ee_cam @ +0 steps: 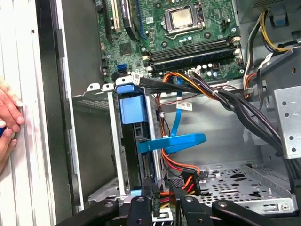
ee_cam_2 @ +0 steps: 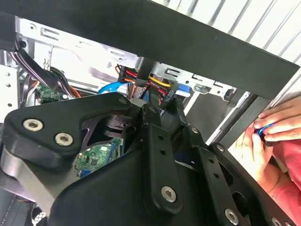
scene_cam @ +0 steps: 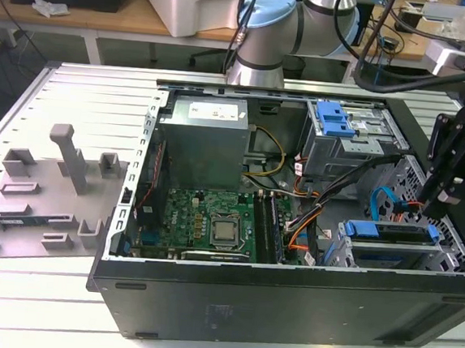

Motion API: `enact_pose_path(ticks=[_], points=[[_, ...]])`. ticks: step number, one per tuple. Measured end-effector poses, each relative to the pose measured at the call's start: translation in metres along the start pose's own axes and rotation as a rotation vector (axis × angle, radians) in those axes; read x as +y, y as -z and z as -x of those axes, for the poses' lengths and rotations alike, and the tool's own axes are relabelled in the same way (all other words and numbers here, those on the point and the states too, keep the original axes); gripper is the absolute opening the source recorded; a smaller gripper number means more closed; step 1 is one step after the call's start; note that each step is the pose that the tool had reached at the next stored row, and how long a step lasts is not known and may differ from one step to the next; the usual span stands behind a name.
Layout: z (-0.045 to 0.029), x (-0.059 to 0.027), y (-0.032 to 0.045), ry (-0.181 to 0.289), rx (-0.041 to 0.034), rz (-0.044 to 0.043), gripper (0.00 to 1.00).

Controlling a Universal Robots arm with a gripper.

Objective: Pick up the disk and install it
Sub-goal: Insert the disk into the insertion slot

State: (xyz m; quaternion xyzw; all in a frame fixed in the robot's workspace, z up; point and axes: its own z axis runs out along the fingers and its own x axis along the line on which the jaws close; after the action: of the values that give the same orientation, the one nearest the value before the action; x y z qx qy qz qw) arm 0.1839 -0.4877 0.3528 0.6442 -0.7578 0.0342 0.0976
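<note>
Labels first: white sticker [scene_cam: 218, 110] on the grey power supply box [scene_cam: 202, 151], print too small to read. White lettering on the housing of my gripper [scene_cam: 435, 206], left unread. Small white tag [ee_cam: 184, 106] on a cable, illegible.

The disk [scene_cam: 390, 231] sits in the drive cage [scene_cam: 348, 251], at the near corner of the open computer case [scene_cam: 286, 309] on the exterior view's right. It stands on edge, with the blue carrier rail facing up out of the case. Its label face is hidden by the cage wall. In the exterior view its long axis runs left to right, parallel to the case's near wall. In the first wrist view that axis runs from the motherboard [ee_cam: 188, 33] end toward me.

My gripper hangs just above the cage's end on the exterior view's right, close to the disk. I cannot tell whether it touches it. In the first wrist view my fingers [ee_cam: 139, 209] stand apart with a modest gap. Cables show through the gap and I hold a cable connector.

A blue flat cable [ee_cam: 181, 141] loops beside the cage. A smaller blue bracket [scene_cam: 333, 118] sits on the far cage. A person's hand [ee_cam_2: 263, 141] rests at the case's outer edge, pinching something small and blue.
</note>
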Motion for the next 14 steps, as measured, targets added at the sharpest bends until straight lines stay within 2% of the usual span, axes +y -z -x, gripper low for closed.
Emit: enact_pose_path(ticks=[5,14], points=[[-0.0026,-0.0004,-0.0004,-0.011,0.0055,0.0011,0.29],[-0.0023,-0.0026,-0.0002,-0.013,0.0083,0.0019,0.29]])
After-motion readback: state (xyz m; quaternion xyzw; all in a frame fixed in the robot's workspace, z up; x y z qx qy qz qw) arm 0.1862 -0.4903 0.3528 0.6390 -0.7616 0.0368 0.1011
